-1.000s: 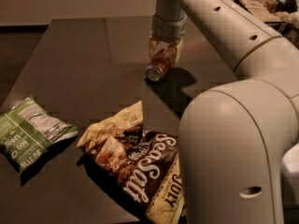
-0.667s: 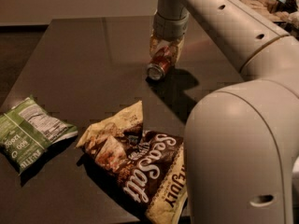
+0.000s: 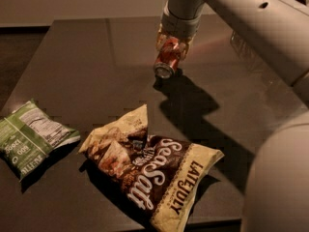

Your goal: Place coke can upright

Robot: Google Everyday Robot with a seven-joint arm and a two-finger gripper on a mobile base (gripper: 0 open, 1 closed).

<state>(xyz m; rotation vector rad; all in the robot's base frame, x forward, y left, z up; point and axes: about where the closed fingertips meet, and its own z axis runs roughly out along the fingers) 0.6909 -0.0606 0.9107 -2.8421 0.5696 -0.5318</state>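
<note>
Coke can [image 3: 167,61] step = righting. Front: Late July Sea Salt chip bag [image 3: 159,178], w/ green snack bag [image 3: 29,139] at left, both well apart from it. Farther back, gripper [image 3: 170,51] clenches the can, tilted, low over table [image 3: 87,62]. Next: tilt wrist further until can is vertical, set down, release.

The coke can [image 3: 165,62] is small and red with a silver end. It is tilted, with that end pointing down and to the left. The tool [image 3: 172,50] grips it from above, over the far part of the dark worktop [image 3: 96,71].
</note>
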